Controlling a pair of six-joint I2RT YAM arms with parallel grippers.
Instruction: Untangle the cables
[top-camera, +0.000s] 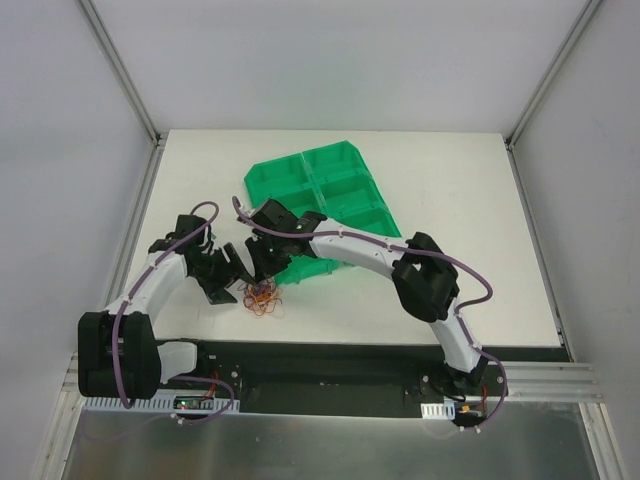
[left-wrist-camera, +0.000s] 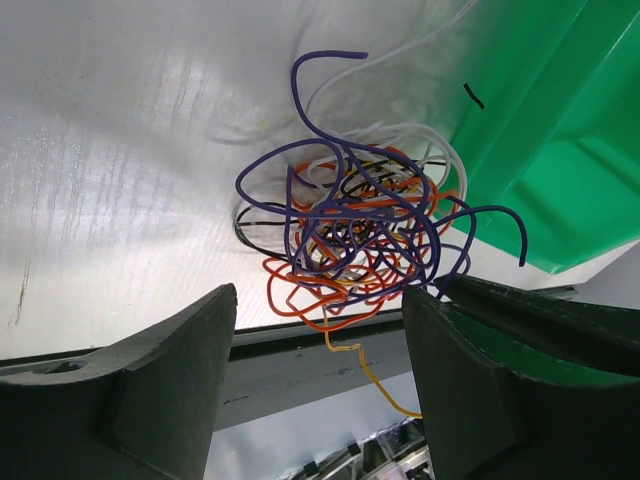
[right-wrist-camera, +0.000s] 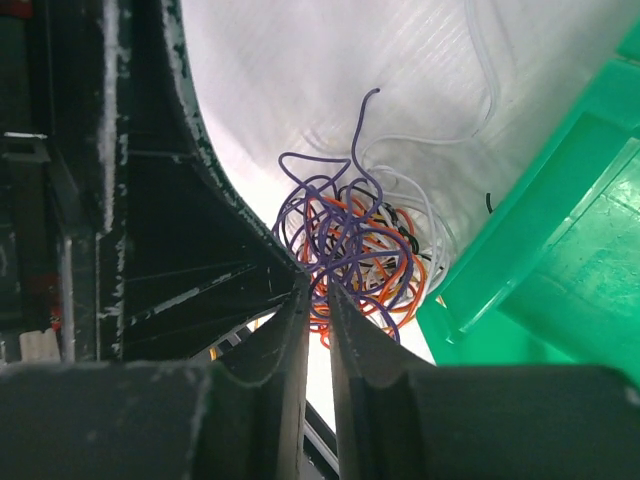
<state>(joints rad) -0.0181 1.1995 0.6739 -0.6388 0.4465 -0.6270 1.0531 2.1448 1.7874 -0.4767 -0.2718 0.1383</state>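
The cables (top-camera: 264, 298) are one small tangled ball of purple, orange, white, black and yellowish wires on the white table, by the near corner of the green tray (top-camera: 330, 190). My left gripper (top-camera: 224, 278) stands open just left of the tangle (left-wrist-camera: 355, 235). Nothing is clamped in the left gripper (left-wrist-camera: 320, 300), but a loose yellow strand (left-wrist-camera: 375, 385) trails down to its right finger (left-wrist-camera: 460, 390). My right gripper (top-camera: 262, 270) reaches in from the tray side. In the right wrist view the right gripper (right-wrist-camera: 318, 288) is closed to a thin slit, with strands of the tangle (right-wrist-camera: 355, 245) at the fingertips.
The tray wall (left-wrist-camera: 560, 130) rises right beside the tangle, and the tray (right-wrist-camera: 560, 250) shows the same in the right wrist view. The table's front edge and a dark rail (left-wrist-camera: 300, 365) run just below the wires. The left gripper's black body (right-wrist-camera: 180, 200) sits beside the right fingers.
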